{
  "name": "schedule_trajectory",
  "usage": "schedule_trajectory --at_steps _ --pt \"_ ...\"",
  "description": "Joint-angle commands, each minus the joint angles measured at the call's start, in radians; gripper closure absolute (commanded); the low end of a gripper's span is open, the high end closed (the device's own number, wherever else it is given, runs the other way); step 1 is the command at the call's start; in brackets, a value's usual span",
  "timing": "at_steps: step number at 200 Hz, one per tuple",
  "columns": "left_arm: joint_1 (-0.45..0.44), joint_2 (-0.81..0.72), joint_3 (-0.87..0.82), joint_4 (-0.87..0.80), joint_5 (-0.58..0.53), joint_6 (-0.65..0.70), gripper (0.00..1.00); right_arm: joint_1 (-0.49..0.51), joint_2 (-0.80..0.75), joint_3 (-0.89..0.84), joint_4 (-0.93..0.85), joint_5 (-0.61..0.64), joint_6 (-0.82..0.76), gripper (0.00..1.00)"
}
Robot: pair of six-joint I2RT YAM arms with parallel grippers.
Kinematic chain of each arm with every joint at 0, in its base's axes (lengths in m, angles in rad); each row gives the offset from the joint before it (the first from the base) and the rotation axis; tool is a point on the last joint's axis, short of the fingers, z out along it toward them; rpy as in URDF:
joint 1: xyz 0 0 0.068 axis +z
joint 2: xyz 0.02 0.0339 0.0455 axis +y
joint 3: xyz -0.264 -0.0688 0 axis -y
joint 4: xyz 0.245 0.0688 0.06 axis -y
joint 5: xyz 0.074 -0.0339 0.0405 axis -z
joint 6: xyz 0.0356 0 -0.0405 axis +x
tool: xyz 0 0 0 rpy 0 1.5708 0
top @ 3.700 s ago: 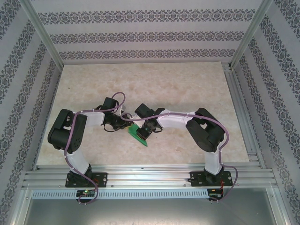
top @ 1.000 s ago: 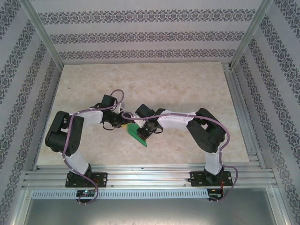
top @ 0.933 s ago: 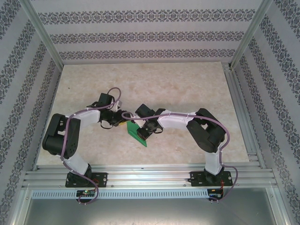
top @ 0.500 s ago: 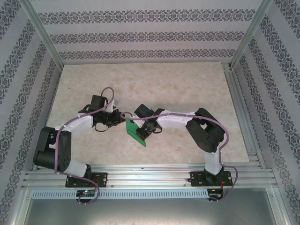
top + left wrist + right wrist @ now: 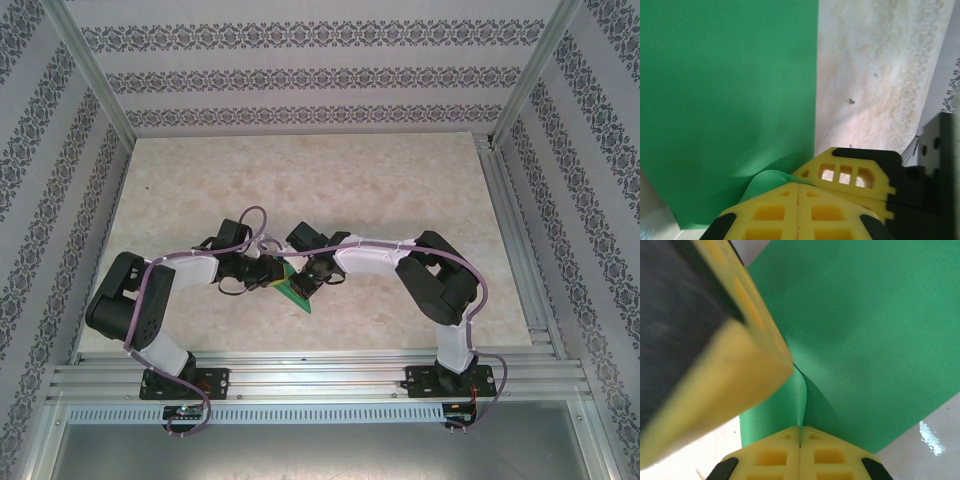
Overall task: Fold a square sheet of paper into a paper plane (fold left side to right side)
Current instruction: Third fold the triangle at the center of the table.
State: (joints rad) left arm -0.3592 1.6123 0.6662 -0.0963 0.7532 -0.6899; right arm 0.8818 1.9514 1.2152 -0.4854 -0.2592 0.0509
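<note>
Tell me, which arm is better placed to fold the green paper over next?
Left, probably: the left gripper is shut on the curled-up edge of the paper, ready to carry it across, while the right gripper pinches a ridge, anchoring the sheet.

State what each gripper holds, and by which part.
Both hold the bright green square sheet of paper: the right gripper pinches a raised ridge at its edge, the left gripper a curled-up edge.

No legible txt or labels anywhere.
</note>
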Motion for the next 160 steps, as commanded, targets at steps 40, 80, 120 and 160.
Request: schedule_trajectory --at_steps 40,80,120,160 --pt "-0.017 0.052 0.032 -0.050 -0.088 0.052 0.94 0.015 0.060 -0.019 -0.051 0.043 -0.027 1.00" --pt "-0.017 0.083 0.022 -0.071 -0.114 0.076 0.95 0.010 0.051 -0.017 -0.055 0.046 -0.025 1.00" --pt "-0.024 0.126 0.009 -0.072 -0.147 0.093 0.96 -0.009 0.004 -0.009 -0.042 0.025 0.005 0.97" --pt "-0.035 0.143 -0.015 -0.073 -0.174 0.098 0.98 -0.042 -0.104 -0.004 -0.063 0.063 0.062 0.74"
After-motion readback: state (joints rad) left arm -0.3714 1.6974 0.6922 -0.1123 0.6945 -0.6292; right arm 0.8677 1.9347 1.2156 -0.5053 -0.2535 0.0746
